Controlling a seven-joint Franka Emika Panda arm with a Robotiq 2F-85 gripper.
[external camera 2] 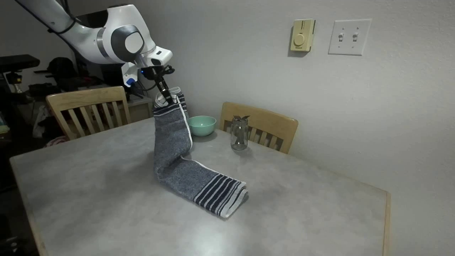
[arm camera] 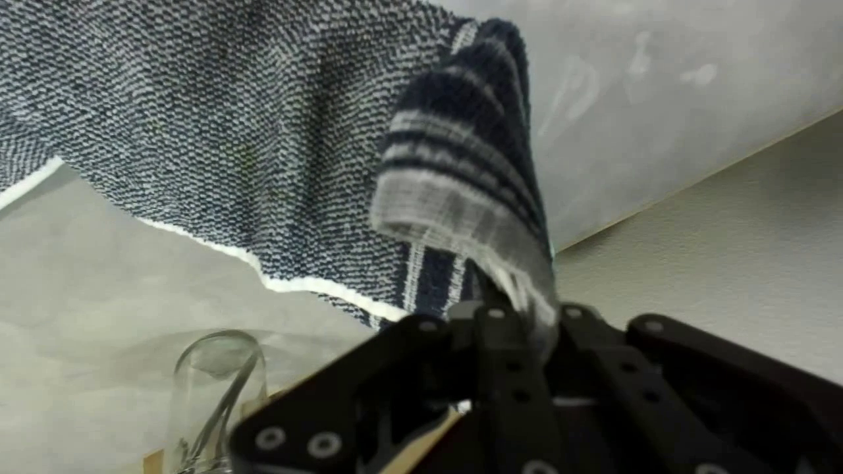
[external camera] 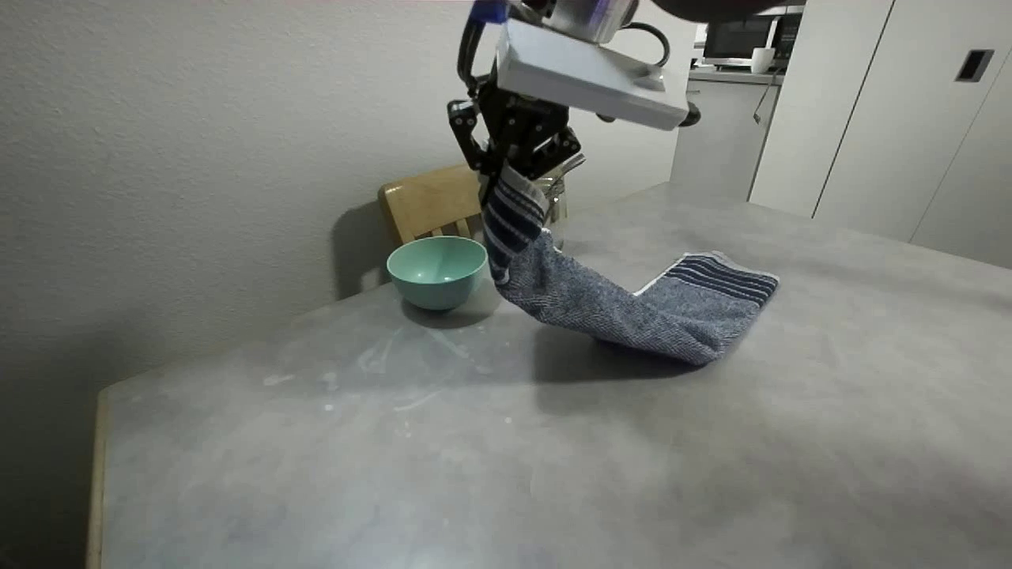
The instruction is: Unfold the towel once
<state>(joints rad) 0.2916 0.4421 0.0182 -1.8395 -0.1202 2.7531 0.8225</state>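
Observation:
The grey-blue towel (external camera: pixel 609 308) with navy and white striped ends hangs from my gripper (external camera: pixel 496 178) in both exterior views. Its lifted end is raised above the table, and the striped edge folds over around the fingers. From there the towel (external camera 2: pixel 170 142) slopes down and bends, and its other striped end rests flat on the tabletop with layered edges. In the wrist view, cloth of the towel (arm camera: pixel 263 131) runs up between the dark fingers of the gripper (arm camera: pixel 537 316), which is shut on its pale edge. The very tips are partly covered by cloth.
A teal bowl (external camera 2: pixel 202 126) stands close beside the raised towel, near the table's wall side. Farther along is a glass jar (external camera 2: pixel 239 135) holding utensils. A wooden chair (external camera 2: pixel 261 119) stands behind them, another chair (external camera 2: pixel 89 97) at the table's far end. The wall (external camera: pixel 237 142) borders the table.

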